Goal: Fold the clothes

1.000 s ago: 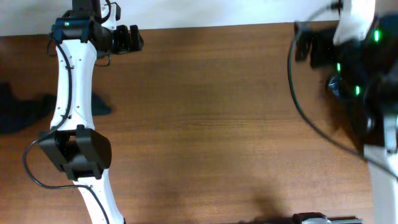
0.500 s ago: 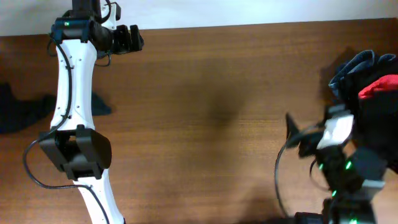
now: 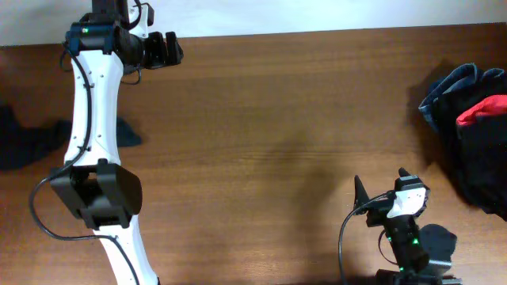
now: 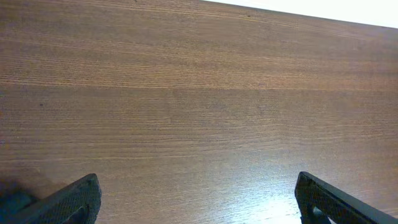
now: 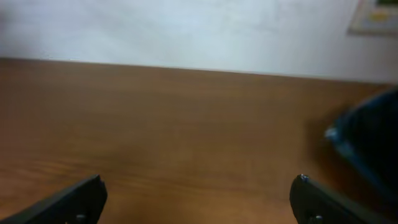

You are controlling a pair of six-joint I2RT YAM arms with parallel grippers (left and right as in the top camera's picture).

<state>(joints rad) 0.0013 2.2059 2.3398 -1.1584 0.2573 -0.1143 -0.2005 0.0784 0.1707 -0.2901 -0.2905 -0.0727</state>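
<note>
Left tool (image 4: 199, 200) wide apart, empty | right tool (image 5: 198, 200) same | clothes (image 3: 474, 131): two heaps, well apart

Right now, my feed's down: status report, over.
Left pincer open, right pincer open, both empty. Clothes heaped unfolded, right edge of table. Nothing blocks the way.

The left arm (image 3: 89, 103), at nine o'clock, has white links, black joint housings and a looping black cable (image 3: 32, 204), while the right arm (image 3: 405, 207), at five o'clock, is black with a white block and green lights (image 3: 412, 237).
</note>
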